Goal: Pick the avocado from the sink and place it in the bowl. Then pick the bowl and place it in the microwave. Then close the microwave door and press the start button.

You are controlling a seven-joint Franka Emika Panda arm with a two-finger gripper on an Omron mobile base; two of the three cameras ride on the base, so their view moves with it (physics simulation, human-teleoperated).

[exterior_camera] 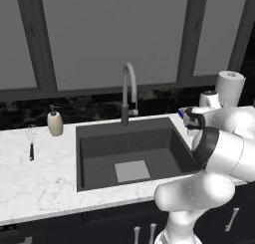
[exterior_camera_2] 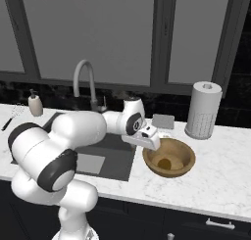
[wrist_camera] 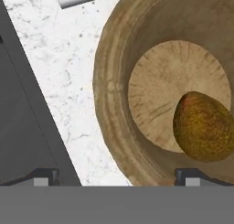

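Note:
The avocado (wrist_camera: pixel 203 127), an orange-brown lump, lies inside the wood-brown bowl (wrist_camera: pixel 109 81) on its tan floor. In the right base view the bowl (exterior_camera_2: pixel 185 155) stands on the marble counter just right of the sink (exterior_camera_2: pixel 110 148), with the avocado (exterior_camera_2: pixel 164 163) in it. My gripper (exterior_camera_2: pixel 148 145) hangs over the bowl's left rim. In the hand view my gripper (wrist_camera: pixel 116 177) is open, its fingertips (wrist_camera: pixel 45 176) wide apart with nothing between them. The dark grey sink (exterior_camera: pixel 132 153) holds nothing but its lighter square. The microwave and its door are out of view.
A curved faucet (exterior_camera: pixel 128 91) rises behind the sink. A soap dispenser (exterior_camera: pixel 55 122) and a whisk (exterior_camera: pixel 31 138) sit on the counter to the left. A paper towel roll (exterior_camera_2: pixel 203 110) and a flat grey block (exterior_camera_2: pixel 163 120) stand behind the bowl.

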